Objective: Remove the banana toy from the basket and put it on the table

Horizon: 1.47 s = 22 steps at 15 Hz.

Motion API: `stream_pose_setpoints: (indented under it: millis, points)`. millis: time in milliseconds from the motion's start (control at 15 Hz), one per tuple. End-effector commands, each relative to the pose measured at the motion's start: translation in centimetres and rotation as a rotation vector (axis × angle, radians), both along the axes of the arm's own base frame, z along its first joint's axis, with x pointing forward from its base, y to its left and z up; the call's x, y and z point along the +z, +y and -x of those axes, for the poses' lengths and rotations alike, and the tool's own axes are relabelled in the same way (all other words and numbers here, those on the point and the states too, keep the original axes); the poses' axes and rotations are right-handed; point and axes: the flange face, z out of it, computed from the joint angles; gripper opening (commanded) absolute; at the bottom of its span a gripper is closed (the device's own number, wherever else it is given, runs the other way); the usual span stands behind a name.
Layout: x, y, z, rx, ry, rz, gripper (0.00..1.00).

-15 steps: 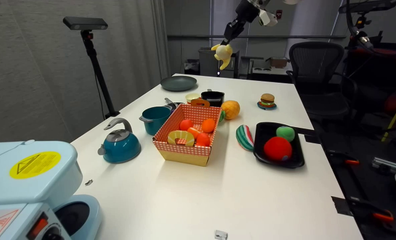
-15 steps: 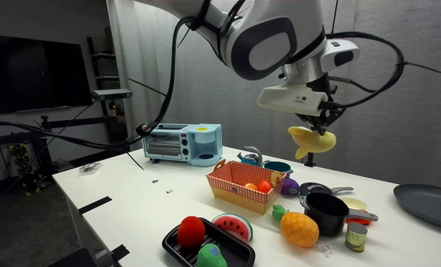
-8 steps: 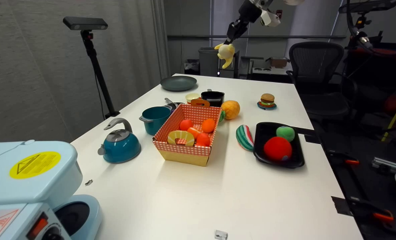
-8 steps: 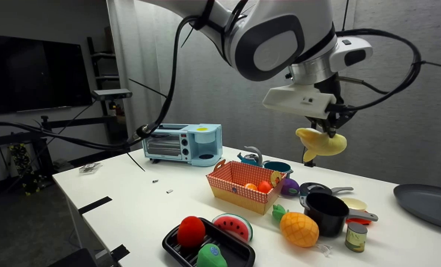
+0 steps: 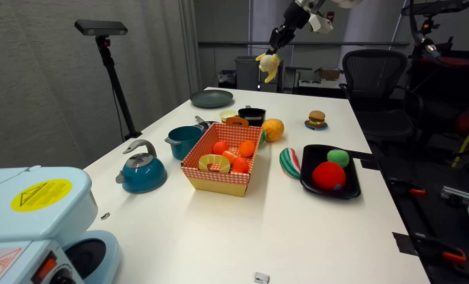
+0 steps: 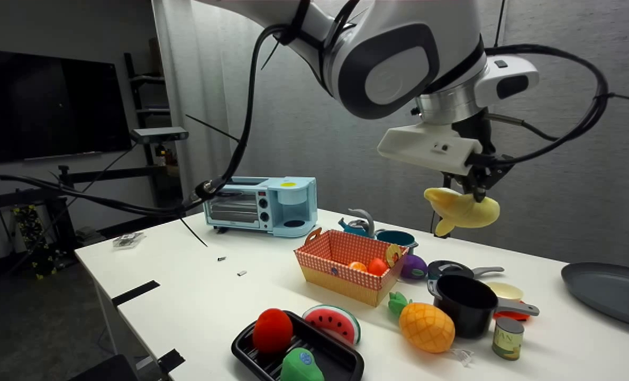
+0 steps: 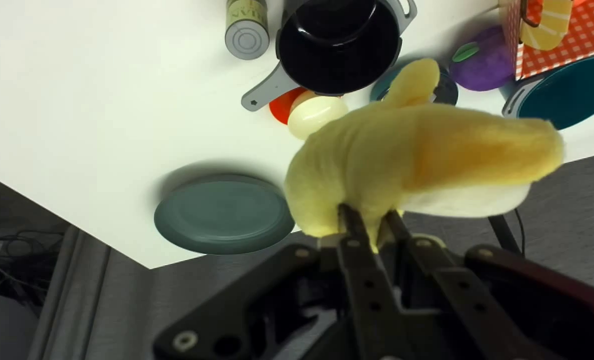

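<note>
The banana toy (image 6: 465,210) is a pale-yellow plush shape with a peeled flap. It hangs in the air in both exterior views (image 5: 269,66). My gripper (image 7: 369,212) is shut on the banana toy, pinching a fold of it between the fingertips, and the toy fills the middle of the wrist view (image 7: 371,155). The basket (image 6: 340,275) with red-and-white checkered sides stands on the white table (image 5: 218,236), and holds red and orange toy fruit and a yellow ring slice. The banana toy is outside the basket, high above the table's far part in an exterior view.
A dark grey plate (image 7: 222,215), a black pot (image 7: 339,47), a can (image 6: 508,338) and a pineapple toy (image 6: 427,327) stand beyond the basket. A black tray (image 5: 331,171), watermelon slice (image 5: 289,162), burger toy (image 5: 316,119), teal pot (image 5: 184,142) and kettle (image 5: 142,171) also stand on the table.
My gripper, holding the banana toy, has moved farther from the basket, to the right in both exterior views, then slightly down. The objects on the table have not moved.
</note>
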Motion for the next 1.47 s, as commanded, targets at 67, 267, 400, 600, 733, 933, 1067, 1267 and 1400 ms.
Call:
stream_pose_setpoints:
  millis: [67,267,400,600,733,933,1067,1267,1400]
  points:
    - [-0.3,-0.3,-0.1,-0.034,-0.012,-0.003,0.54]
    - [-0.6,-0.2,-0.2,-0.032,-0.005,-0.004,0.77]
    - [-0.8,-0.2,-0.2,-0.03,0.0,-0.004,0.92]
    - [-1.1,-0.2,-0.3,-0.03,0.006,-0.004,1.0]
    - [-1.2,-0.2,-0.3,-0.029,0.009,-0.003,1.0]
    - [-1.3,-0.1,-0.5,-0.034,0.01,-0.005,1.0]
    - [-1.5,0.0,-0.3,-0.013,0.024,-0.014,1.0]
    - [-1.5,0.0,-0.3,-0.014,0.024,-0.014,1.0]
    - [-1.5,0.0,-0.3,-0.014,0.024,-0.014,1.0]
